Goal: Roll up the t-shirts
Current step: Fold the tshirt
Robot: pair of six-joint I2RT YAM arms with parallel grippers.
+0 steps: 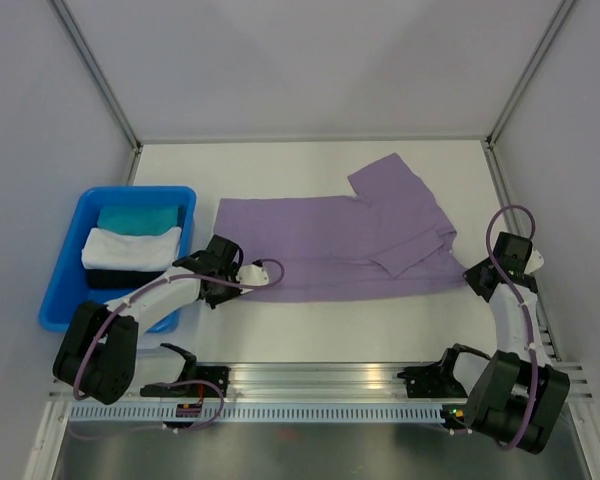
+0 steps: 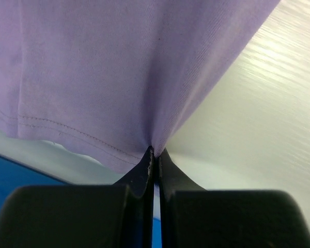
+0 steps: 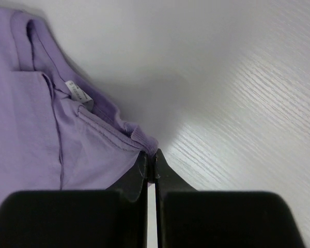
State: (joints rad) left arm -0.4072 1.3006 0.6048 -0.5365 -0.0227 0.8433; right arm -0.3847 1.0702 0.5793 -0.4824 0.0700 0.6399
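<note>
Left gripper (image 2: 154, 153) and right gripper (image 3: 151, 156): both clamped tight on the t-shirt (image 1: 325, 245), one at each end of its near edge.
I find the left jaws closed on the hem (image 2: 67, 130) corner. The right jaws are closed on fabric beside the collar (image 3: 109, 129), close to the label (image 3: 78, 94). I judge the shirt light, thin and limp. It is likely to sag, stretch and drag on the table (image 1: 310, 335), so holds belong at hems and seams, with both ends worked together. It lies as a long folded strip across mid-table, with a sleeve (image 1: 390, 182) flaring toward the far right. The bin (image 1: 63, 275) sits beside the left arm, holding a teal cloth (image 1: 140, 216) and a white cloth (image 1: 130, 247); I rate it the only obstruction.
</note>
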